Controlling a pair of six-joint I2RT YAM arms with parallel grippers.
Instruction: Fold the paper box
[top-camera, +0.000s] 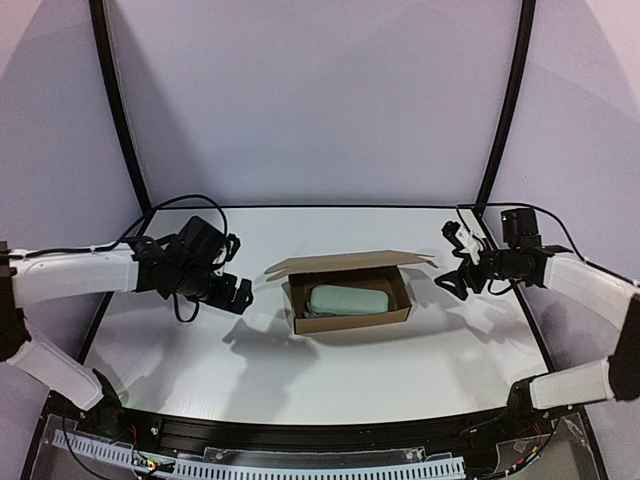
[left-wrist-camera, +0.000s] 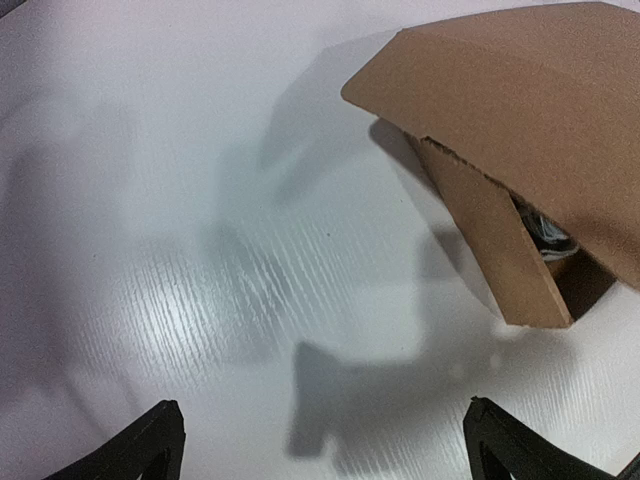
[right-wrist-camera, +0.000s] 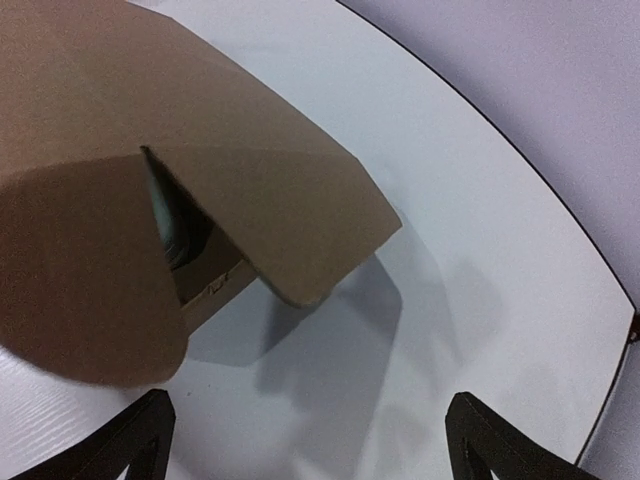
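1. The paper box (top-camera: 350, 316) sits on the tabletop (top-camera: 300, 390), between the two arms. Its walls stand upright, and its lid flap (top-camera: 350, 262) rises from the far side of the box, leaning over the cavity but not shut.
2. A small pale object (top-camera: 347, 299) lies inside the box.
3. The body looks formed, so the step in hand is probably closing the lid.
4. The left pincer (left-wrist-camera: 322, 430) hovers to the left of the box, apart from it, with its fingers spread wide and holding nothing. The right pincer (right-wrist-camera: 310, 420) hovers to the right of the box in the same state, spread and empty.
5. The next move probably calls for pressing the lid down toward the near wall of the box. The side ears (left-wrist-camera: 490, 250) would need guiding inside the walls, perhaps while one pincer steadies the box.
6. In both wrist views the lid covers most of the box's interior, and only a sliver of the contents shows.
7. No view shows whether the lid's front edge has a tuck tab, or where any slits lie. The far wall of the box shows below the lid.
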